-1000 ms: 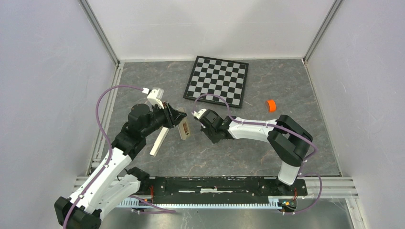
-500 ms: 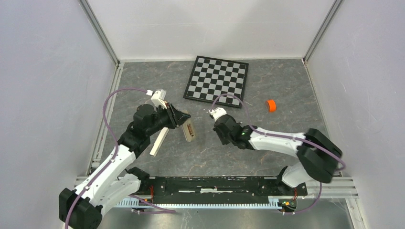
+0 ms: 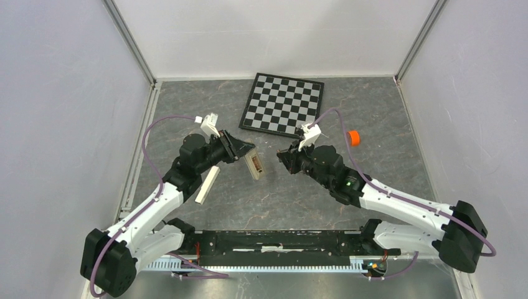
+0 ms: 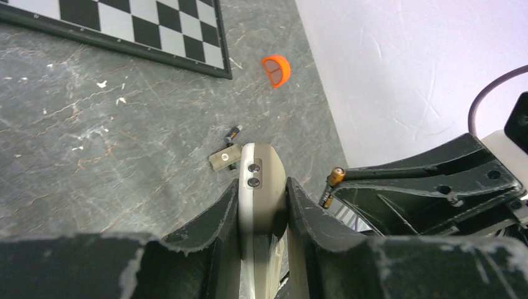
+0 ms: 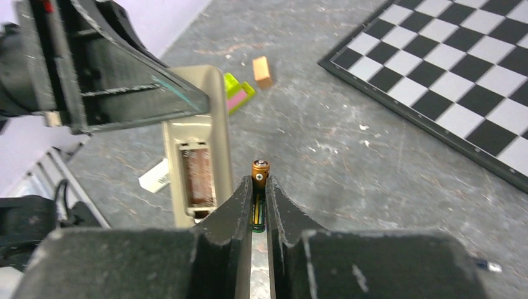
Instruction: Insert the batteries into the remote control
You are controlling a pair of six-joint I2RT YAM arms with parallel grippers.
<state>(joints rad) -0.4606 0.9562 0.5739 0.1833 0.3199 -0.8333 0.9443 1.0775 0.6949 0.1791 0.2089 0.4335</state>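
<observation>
1. Top view: left gripper (image 3: 243,151) clamps the remote control (image 3: 253,166); right gripper (image 3: 281,156) faces it from the right, near.
2. Left wrist: remote control (image 4: 258,187) sits pinched edgewise.
3. Right wrist: jaws pinch 1 battery (image 5: 260,169), its axis roughly parallel to the recess (image 5: 198,174) just left.

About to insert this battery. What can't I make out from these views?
- Right wrist: most of the held battery is hidden between the fingers of the right hand.
- Right wrist: the remote control's recess is blurred; cannot tell whether a cell sits inside.
- Left wrist: the remote control's lower body is hidden by the left hand.
- Top view: the battery is too small to see.
</observation>
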